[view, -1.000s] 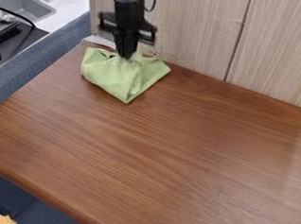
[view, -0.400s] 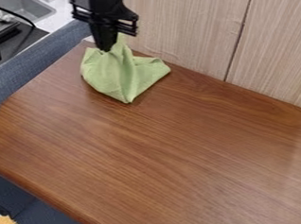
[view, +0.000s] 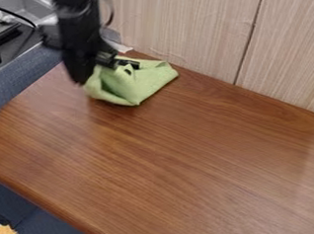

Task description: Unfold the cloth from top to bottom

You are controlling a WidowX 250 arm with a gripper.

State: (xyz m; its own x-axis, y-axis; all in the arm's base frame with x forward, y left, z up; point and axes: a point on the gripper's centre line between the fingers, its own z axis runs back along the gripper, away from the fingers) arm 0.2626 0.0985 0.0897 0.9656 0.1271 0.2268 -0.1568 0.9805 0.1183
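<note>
Cloth [view: 143,81] — green, crumpled on the table [view: 183,165] — claw [view: 78,79] at its edge, open or closed unclear.

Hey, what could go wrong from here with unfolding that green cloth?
The gripper is at the left side of the bunched cloth, so a pull might drag the whole bundle instead of opening it. The cloth also lies near the left edge of the table, so a leftward tug could leave part hanging over.
</note>
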